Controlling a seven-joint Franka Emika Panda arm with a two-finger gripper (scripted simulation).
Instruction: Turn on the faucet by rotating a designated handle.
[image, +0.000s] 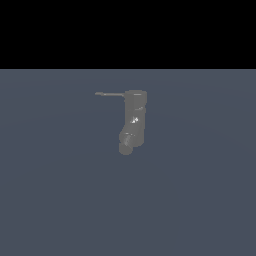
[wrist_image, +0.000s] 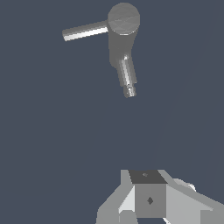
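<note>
The faucet (image: 134, 117) is a dull-grey upright cylinder on the blue-grey floor, with its stubby spout (image: 126, 145) angled down toward the camera. The handle (image: 109, 93), a thin light-grey rod, sticks out level from the faucet's top toward the exterior view's left. The wrist view looks down on the faucet's flat round cap (wrist_image: 124, 18), the handle (wrist_image: 85, 31) and the spout (wrist_image: 127, 75). My gripper (wrist_image: 147, 176) is well apart from the faucet. Its fingers read as one block with no gap, shut on nothing. Neither arm nor gripper appears in the exterior view.
A plain blue-grey floor (image: 200, 200) surrounds the faucet, and a black band fills the background above it. No other object shows in either view.
</note>
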